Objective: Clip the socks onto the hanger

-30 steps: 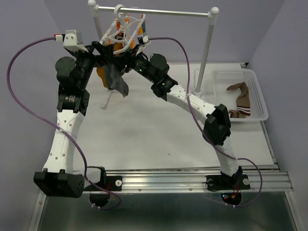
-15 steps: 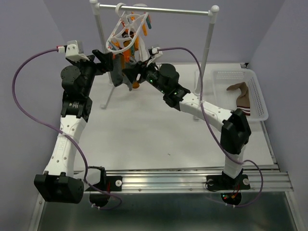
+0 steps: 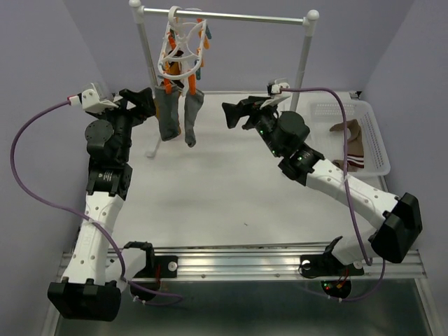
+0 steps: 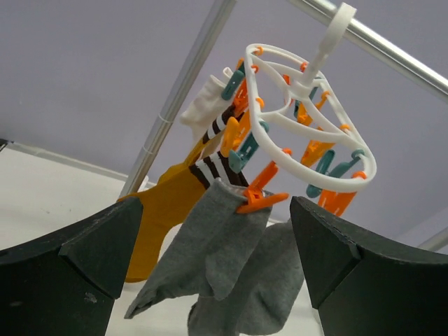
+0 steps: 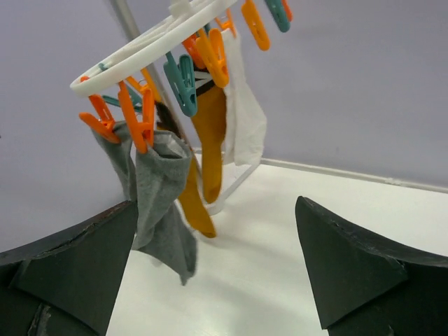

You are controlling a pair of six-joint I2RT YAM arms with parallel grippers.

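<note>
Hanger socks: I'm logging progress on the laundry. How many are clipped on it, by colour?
Grey socks: 2
Mustard-orange socks: 2
White sock: 1
Total: 5 visible on the hanger

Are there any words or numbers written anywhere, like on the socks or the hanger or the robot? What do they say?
None: no word, number, brand or sign can be read in any view.
The hanger, its clips, the socks, the rail and the basket are all plain.
If the robot arms carry any small label, it is too small to tell.
</note>
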